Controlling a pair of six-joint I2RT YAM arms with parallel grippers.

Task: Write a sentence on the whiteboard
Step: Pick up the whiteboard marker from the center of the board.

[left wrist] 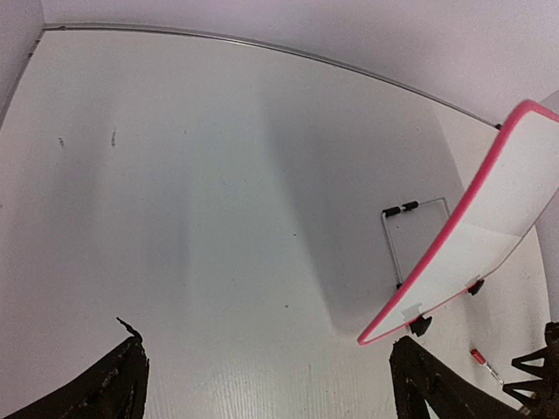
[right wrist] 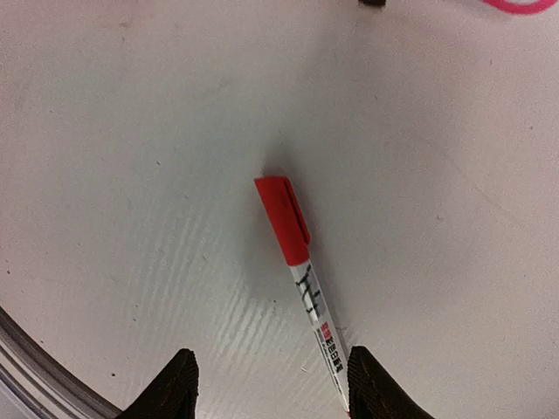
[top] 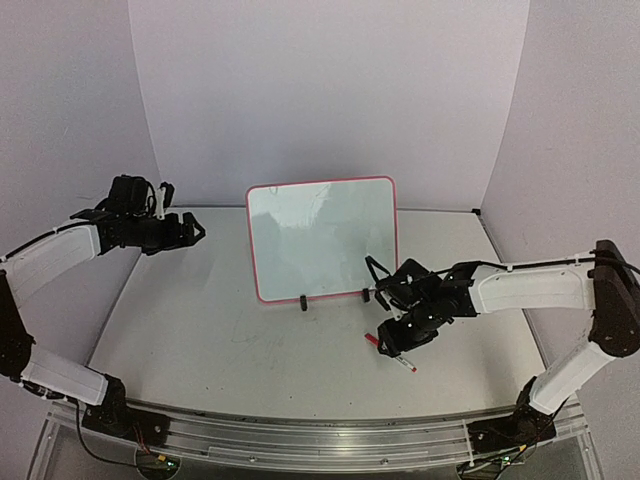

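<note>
The whiteboard [top: 322,240], white with a red-pink rim, stands upright at the middle of the table; the left wrist view catches it edge-on [left wrist: 502,209]. No sentence is in view on its face. A thin marker [top: 391,354] with a red cap lies flat on the table in front of the board's right corner. My right gripper [top: 402,338] hovers open just above it. In the right wrist view the marker [right wrist: 301,262] runs down to the right fingertip [right wrist: 374,388] of that gripper [right wrist: 272,391]. My left gripper [top: 192,230] hangs open and empty at the far left [left wrist: 271,384].
Two black clip feet [top: 304,301] [top: 364,294] hold the board up, and a wire stand [left wrist: 415,229] sits behind it. A metal rail [top: 300,435] runs along the near table edge. White backdrop walls close in the back and both sides.
</note>
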